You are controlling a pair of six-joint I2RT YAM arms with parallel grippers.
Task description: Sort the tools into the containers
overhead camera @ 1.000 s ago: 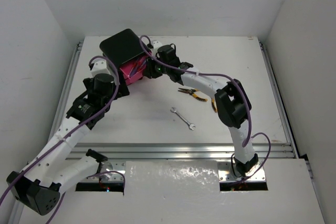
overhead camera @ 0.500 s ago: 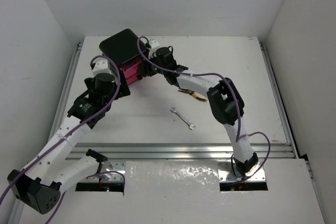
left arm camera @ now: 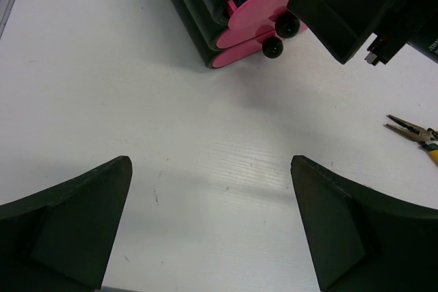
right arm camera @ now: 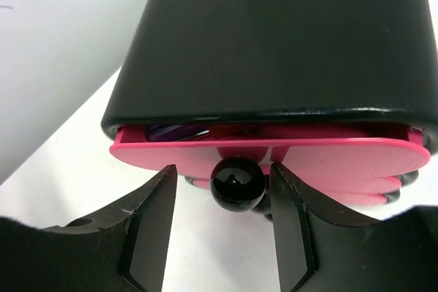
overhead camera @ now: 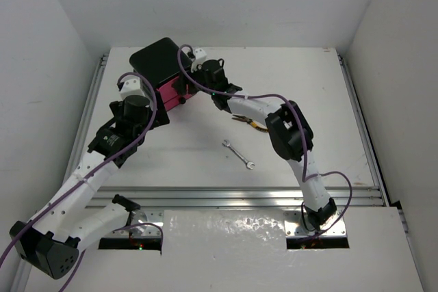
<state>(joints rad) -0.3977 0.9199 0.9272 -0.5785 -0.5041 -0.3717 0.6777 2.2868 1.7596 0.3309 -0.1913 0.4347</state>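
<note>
Under my left fingers I see a white table; beyond them and to both sides stand plain white walls. A metal rail lies in front of them. Even light.

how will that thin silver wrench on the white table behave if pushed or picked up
The thin silver open-ended wrench looks like rigid metal, so it probably won't bend. Lying flat on the smooth white table, it will likely slide, not roll, when pushed; its low profile may make pinching awkward.
</note>
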